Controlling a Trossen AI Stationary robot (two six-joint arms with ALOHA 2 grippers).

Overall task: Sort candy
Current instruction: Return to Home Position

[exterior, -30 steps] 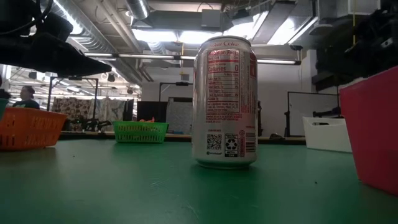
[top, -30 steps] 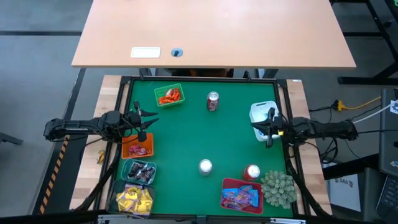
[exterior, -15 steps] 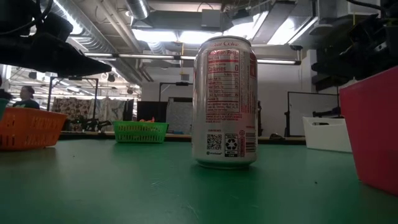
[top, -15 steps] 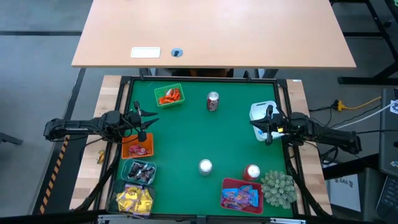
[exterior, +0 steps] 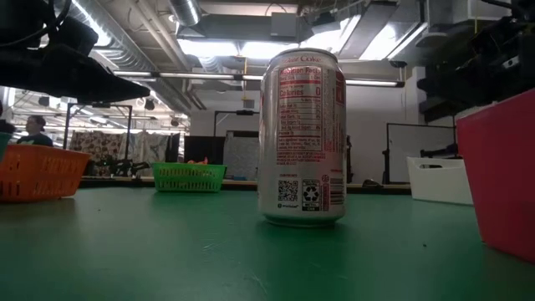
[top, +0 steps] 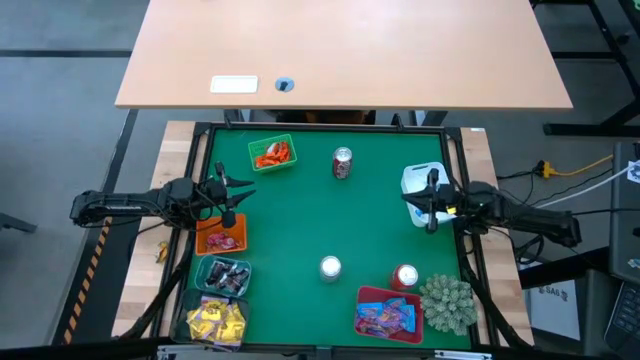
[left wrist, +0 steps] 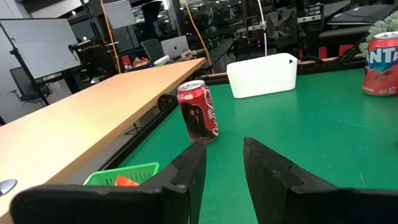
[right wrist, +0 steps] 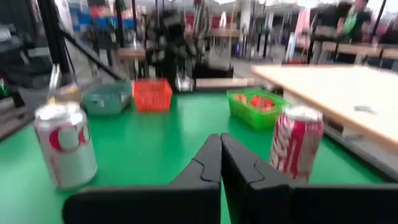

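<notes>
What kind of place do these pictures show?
Probably a robotics lab: the left arm and right arm at a green table, a whiteboard and laptop beyond it, exposed ceiling ducts overhead.

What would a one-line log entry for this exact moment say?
left fingers: open, empty, by orange bin | right fingers: shut, empty, by white bin | candy: binned | cans: upright
</notes>
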